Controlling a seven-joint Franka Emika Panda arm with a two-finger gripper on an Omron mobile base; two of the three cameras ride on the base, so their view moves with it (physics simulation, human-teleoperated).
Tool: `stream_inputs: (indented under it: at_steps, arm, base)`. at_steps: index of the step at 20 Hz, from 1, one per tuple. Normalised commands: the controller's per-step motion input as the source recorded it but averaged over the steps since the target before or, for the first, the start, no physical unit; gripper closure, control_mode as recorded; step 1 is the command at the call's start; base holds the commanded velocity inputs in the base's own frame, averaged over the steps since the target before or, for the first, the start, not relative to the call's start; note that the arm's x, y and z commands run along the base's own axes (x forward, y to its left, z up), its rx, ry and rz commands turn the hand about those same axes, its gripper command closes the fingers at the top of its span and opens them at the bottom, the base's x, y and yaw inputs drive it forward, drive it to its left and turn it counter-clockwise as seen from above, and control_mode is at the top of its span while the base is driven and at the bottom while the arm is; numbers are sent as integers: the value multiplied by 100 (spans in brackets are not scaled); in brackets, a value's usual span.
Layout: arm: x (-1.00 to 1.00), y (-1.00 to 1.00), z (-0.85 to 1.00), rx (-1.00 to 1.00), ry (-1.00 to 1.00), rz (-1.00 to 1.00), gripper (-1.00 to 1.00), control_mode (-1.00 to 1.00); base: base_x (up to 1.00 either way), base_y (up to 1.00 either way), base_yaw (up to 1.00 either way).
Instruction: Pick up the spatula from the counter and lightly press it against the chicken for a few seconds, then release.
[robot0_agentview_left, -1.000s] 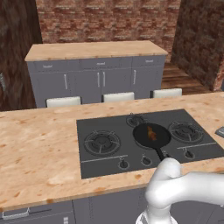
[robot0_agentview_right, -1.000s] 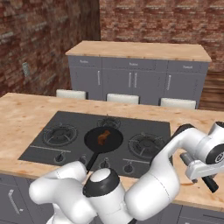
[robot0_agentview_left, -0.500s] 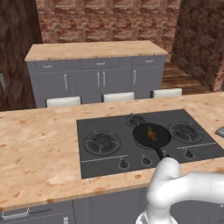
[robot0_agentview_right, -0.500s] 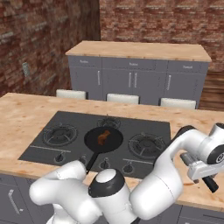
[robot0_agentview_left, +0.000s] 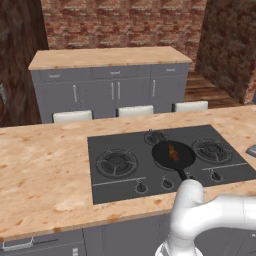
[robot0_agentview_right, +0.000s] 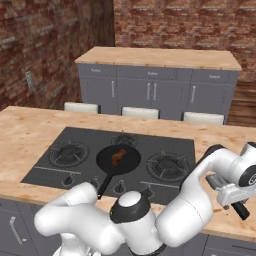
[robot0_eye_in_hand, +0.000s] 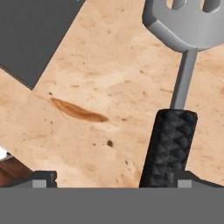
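Note:
The spatula (robot0_eye_in_hand: 177, 87) lies flat on the wooden counter, grey slotted head at the top right, black textured handle (robot0_eye_in_hand: 168, 146) toward the bottom. My gripper (robot0_eye_in_hand: 116, 179) hovers low over it, open, with the handle just inside the right fingertip (robot0_eye_in_hand: 189, 178) and nothing clamped. In the right base view the gripper (robot0_agentview_right: 234, 200) points down at the counter's right end, the handle tip (robot0_agentview_right: 242, 211) poking out beneath it. The chicken (robot0_agentview_right: 118, 156) (robot0_agentview_left: 173, 151) sits in a black pan (robot0_agentview_right: 107, 162) (robot0_agentview_left: 162, 155) on the cooktop's middle. The spatula head (robot0_agentview_left: 251, 150) shows at the right edge.
The black cooktop (robot0_agentview_right: 60, 172) (robot0_agentview_left: 120, 185) has several burners and front knobs; the pan handle (robot0_agentview_right: 103, 186) points toward the counter's front edge. A cooktop corner (robot0_eye_in_hand: 30, 35) lies left of the spatula. White stools (robot0_agentview_left: 135, 110) and grey cabinets (robot0_agentview_right: 150, 90) stand behind the counter.
The arm's elbow has shifted slightly. The hand has barely moved over the spatula and the jaws stay open.

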Motion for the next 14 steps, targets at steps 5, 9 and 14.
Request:
stream_inputs:
  at_steps: [5, 9, 14]
  arm:
    - [14, -19, -12, 2, 2, 3, -100, -100]
    - [14, -19, -16, 3, 2, 4, -100, -100]
    - [17, -16, -20, 2, 4, 3, -100, -100]
  base:
    - [0, 0, 0]
    - [0, 0, 0]
    - [0, 0, 0]
